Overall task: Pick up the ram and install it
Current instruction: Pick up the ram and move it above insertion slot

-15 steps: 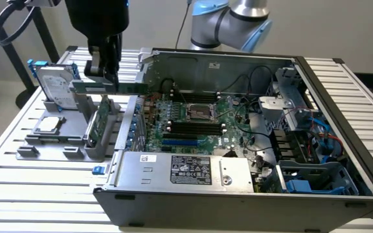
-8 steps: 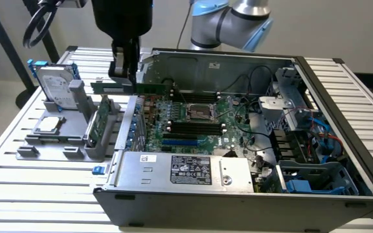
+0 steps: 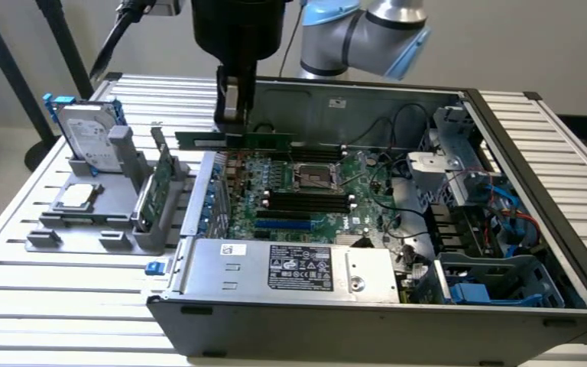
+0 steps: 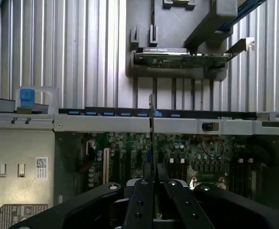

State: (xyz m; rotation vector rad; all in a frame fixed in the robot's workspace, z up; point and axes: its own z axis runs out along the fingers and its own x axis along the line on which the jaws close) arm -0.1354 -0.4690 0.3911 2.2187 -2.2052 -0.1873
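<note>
Silver arm with pale-blue joint caps; black claw, screw-studded fingers.

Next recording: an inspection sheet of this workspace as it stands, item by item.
Surface: slatted aluminium table carrying an open computer case and a grey fixture.
Job's things: ram held level above the motherboard, not yet in the memory slots.
Clutter: hard drive with blue rails, processor and green circuit card, all on the fixture.
Grippers: gripper shut on the ram.
Cables: wiring inside the case; black cable by the arm.
Surroundings: pale wall.
</note>
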